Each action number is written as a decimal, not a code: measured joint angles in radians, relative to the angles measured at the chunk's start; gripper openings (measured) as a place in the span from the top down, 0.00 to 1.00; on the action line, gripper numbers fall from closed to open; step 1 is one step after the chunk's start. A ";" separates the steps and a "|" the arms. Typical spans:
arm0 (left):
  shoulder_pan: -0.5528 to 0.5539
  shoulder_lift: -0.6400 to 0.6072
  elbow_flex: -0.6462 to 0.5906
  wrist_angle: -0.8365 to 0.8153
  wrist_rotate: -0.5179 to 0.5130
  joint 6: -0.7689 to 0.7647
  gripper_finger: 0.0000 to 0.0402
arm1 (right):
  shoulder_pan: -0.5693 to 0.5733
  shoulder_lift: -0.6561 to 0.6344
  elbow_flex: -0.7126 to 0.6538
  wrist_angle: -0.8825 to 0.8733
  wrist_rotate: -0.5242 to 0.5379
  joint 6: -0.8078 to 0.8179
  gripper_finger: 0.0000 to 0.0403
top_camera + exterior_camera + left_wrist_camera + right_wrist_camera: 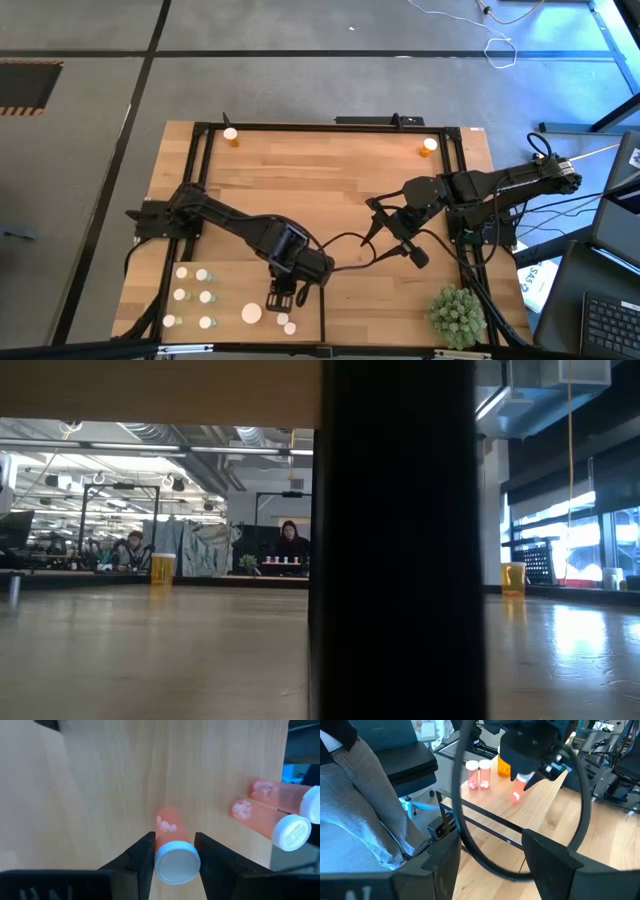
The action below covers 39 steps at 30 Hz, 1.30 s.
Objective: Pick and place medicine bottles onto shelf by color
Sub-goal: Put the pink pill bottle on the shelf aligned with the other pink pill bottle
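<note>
Translucent plastic bottle (172,837), smooth pale wood shelf (100,795).

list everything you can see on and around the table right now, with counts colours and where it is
shelf: one, pale wood board, near-left part of the table
greenish bottles: about six, white caps, standing on the shelf's left part
wide orange bottle: one, on the shelf beside the left arm
pink bottles: two, white caps, standing together on the shelf
held pink bottle: one, white cap, between the left fingers over the shelf
orange bottles: two, at the table's far corners, the other
plant ball: one, green, near-right corner
left gripper: shut on the pink bottle
right gripper: open, over mid-table
</note>
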<state>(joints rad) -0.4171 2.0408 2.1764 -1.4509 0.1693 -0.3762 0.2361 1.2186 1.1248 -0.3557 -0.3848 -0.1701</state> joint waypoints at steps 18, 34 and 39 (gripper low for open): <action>-0.016 -0.001 0.003 -0.004 -0.074 0.013 0.68 | 0.000 0.000 0.000 -0.001 0.000 0.000 0.47; -0.010 0.000 0.002 0.002 -0.090 -0.005 0.68 | 0.000 0.000 0.000 -0.001 -0.001 0.007 0.47; -0.010 0.001 0.002 0.002 -0.092 -0.007 0.68 | 0.000 0.000 0.000 0.000 -0.001 0.007 0.47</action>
<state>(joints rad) -0.4274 2.0415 2.1780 -1.4487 0.0768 -0.3836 0.2361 1.2186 1.1248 -0.3561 -0.3855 -0.1627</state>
